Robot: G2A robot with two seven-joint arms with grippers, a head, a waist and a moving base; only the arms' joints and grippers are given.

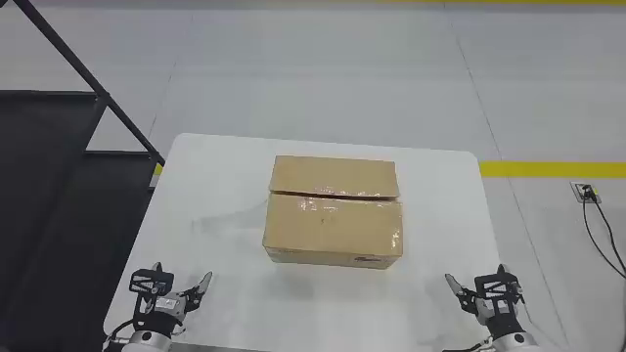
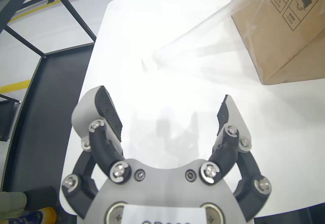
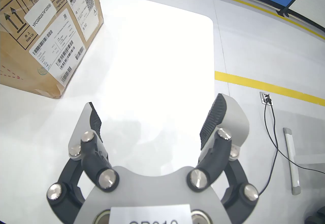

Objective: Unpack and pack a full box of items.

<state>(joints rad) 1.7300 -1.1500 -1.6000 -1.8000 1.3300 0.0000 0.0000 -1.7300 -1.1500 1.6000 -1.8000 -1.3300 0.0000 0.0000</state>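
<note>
The left gripper (image 2: 163,105) holds its two black ribbed fingers (image 2: 108,110) wide apart with nothing between them, above bare tabletop at the near left corner of the white rounded-corner table (image 2: 152,19). The right gripper (image 3: 155,108) is the same at the near right corner: its fingers (image 3: 212,118) are spread and grip nothing.

The brown cardboard box (image 1: 333,210) stands in the middle of the table, well apart from both grippers. It lies ahead of the left gripper (image 1: 176,284) and off to its right, and ahead of the right gripper (image 1: 484,288) and off to its left.

The top view gives the box's lid: both flaps are down but do not quite meet, with a dark open gap between them across the top.

The left wrist view gives the box's (image 2: 284,19) left end, printed with handling symbols. A clear glossy strip (image 2: 203,27) runs from its upper edge slanting down to the tabletop. A dark shelf with a black metal frame (image 2: 38,108) stands beside the table.

The right wrist view gives the opposite end of the box (image 3: 43,27), covered with white barcode labels (image 3: 61,55), and on the floor a yellow line (image 3: 266,85) and a black cable (image 3: 271,133) plugged into a floor socket.
</note>
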